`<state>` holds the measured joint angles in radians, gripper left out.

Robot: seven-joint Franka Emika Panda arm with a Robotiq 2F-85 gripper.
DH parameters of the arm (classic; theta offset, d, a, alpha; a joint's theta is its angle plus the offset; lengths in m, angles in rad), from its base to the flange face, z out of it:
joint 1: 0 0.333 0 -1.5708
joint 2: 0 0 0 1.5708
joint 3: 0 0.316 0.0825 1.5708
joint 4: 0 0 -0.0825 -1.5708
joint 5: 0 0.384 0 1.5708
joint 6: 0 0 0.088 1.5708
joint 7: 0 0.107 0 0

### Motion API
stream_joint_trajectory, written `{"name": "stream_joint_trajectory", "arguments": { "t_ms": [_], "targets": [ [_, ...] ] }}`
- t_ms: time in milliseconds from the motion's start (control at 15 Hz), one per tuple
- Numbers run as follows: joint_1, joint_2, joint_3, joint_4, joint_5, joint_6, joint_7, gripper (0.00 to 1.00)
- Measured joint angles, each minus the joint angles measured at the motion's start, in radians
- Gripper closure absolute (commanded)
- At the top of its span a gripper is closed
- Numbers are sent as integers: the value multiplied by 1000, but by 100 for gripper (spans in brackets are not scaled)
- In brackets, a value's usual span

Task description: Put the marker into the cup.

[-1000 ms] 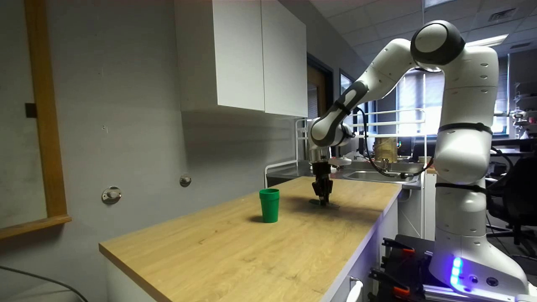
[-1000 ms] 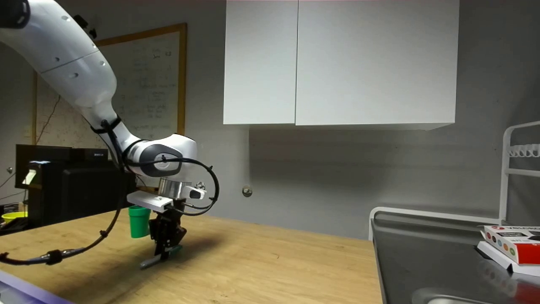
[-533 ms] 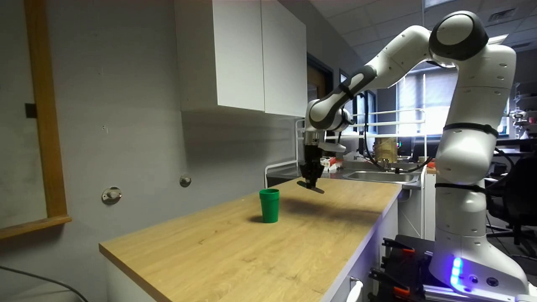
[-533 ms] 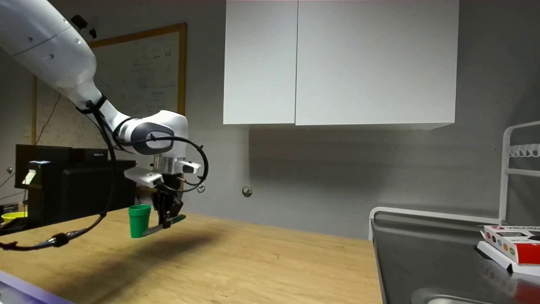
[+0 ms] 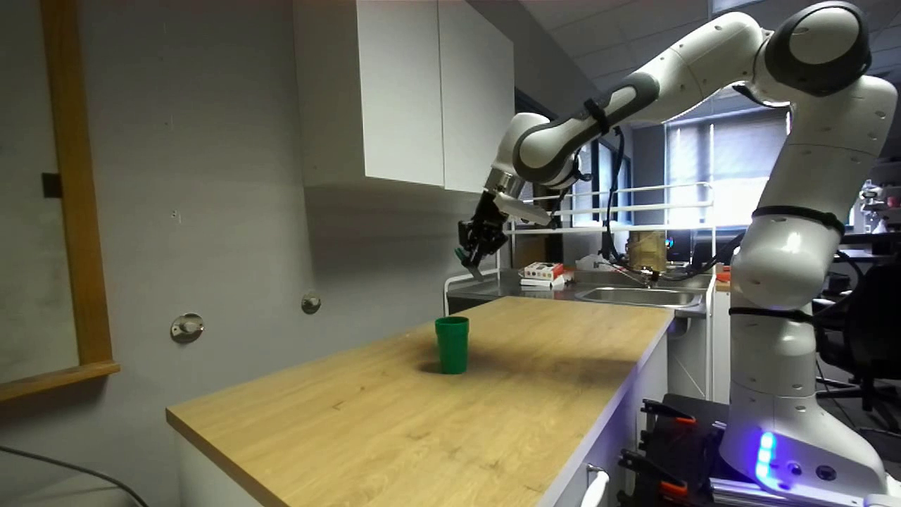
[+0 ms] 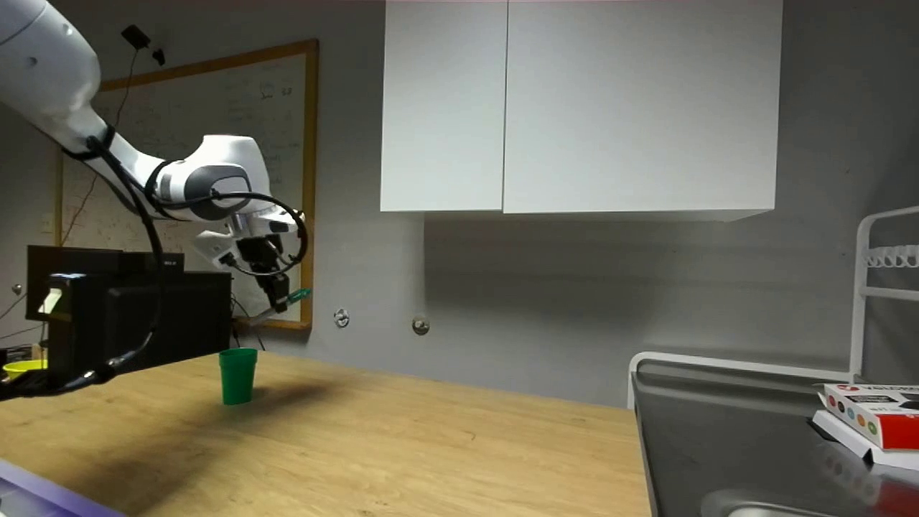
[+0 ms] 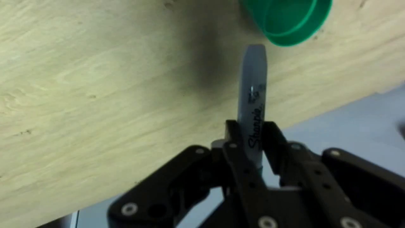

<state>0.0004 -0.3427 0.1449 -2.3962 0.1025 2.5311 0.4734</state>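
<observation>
The green cup [image 5: 452, 346] stands upright on the wooden counter in both exterior views [image 6: 238, 377]. Its open mouth shows at the top right of the wrist view [image 7: 291, 19]. The marker [image 7: 252, 91] has a grey body with "Sharpie" lettering and a green cap end, which shows in an exterior view [image 6: 299, 295]. My gripper [image 7: 251, 126] is shut on the marker around its middle. In the exterior views the gripper [image 5: 473, 259] is tilted, well above the counter and higher than the cup rim. The marker lies between the fingers, its grey end pointing towards the cup in the wrist view.
The wooden counter [image 5: 422, 429] ends at a front edge beside the robot base. White wall cabinets [image 5: 401, 91] hang above its back. A sink [image 5: 637, 297], a white rack [image 6: 858, 287] and a red-and-white box [image 6: 872, 416] are at the far end.
My gripper has lifted the marker off the counter, risen high and moved towards the cup and back wall. The wrist has tilted. The cup has not moved.
</observation>
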Motion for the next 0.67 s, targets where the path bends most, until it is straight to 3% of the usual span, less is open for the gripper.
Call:
{"name": "stream_joint_trajectory", "arguments": {
  "t_ms": [333,667],
  "targets": [
    [-72,0,134,7,-173,185,288,93],
    [-160,11,263,12,-355,210,493,93]
  ]
}}
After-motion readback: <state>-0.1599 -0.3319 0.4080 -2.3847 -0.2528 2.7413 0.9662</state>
